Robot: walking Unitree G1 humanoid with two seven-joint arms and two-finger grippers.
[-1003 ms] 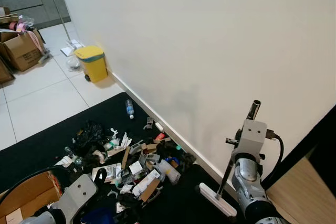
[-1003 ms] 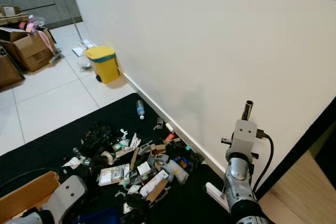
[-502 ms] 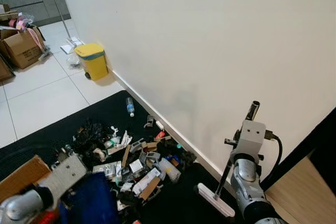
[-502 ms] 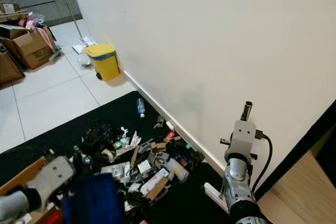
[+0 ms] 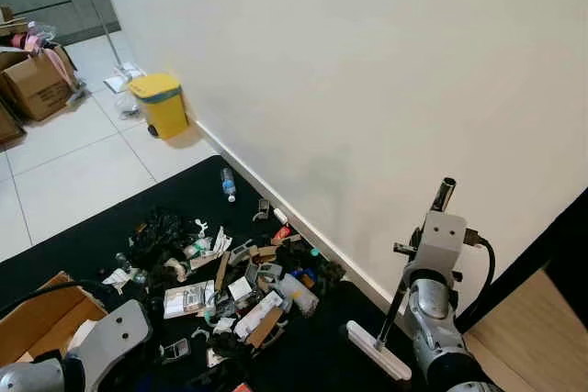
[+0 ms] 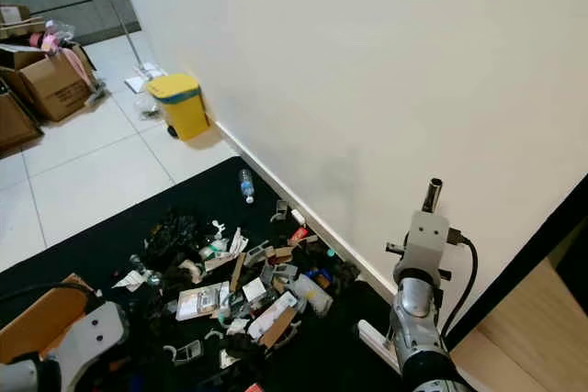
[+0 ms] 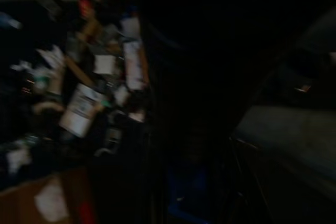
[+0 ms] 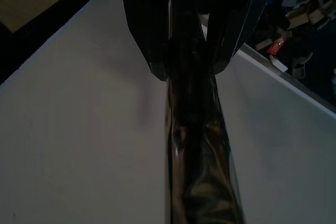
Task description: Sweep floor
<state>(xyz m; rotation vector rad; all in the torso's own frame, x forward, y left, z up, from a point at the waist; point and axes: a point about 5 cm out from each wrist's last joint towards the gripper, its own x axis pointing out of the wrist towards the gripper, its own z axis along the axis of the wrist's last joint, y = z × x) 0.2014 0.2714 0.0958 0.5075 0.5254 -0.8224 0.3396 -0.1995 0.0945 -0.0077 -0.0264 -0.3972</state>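
A pile of litter [image 5: 230, 274] lies on a black mat [image 5: 83, 254] along the foot of the white wall: paper scraps, cardboard bits, small packets and a plastic bottle [image 5: 227, 186]. My right gripper [image 8: 189, 69] is shut on the dark broom handle [image 5: 445, 192], which stands nearly upright at the right. The handle's white head [image 5: 378, 351] rests on the mat by the wall, right of the pile. My left arm [image 5: 106, 346] is low at the bottom left, near the pile's front edge. The left wrist view is dark, with the litter [image 7: 84, 103] ahead and something blue [image 7: 189, 192] close by.
A yellow bin [image 5: 158, 106] stands against the wall on the white tiles further back. Cardboard boxes [image 5: 37, 84] sit at the far left, and an open one [image 5: 37, 319] is beside my left arm. Wooden flooring [image 5: 542, 337] starts at the right.
Half a second ago my left arm was raised with a blue thing over the mat; now it sits lower and the blue thing is out of the eye views. The broom has stayed put.
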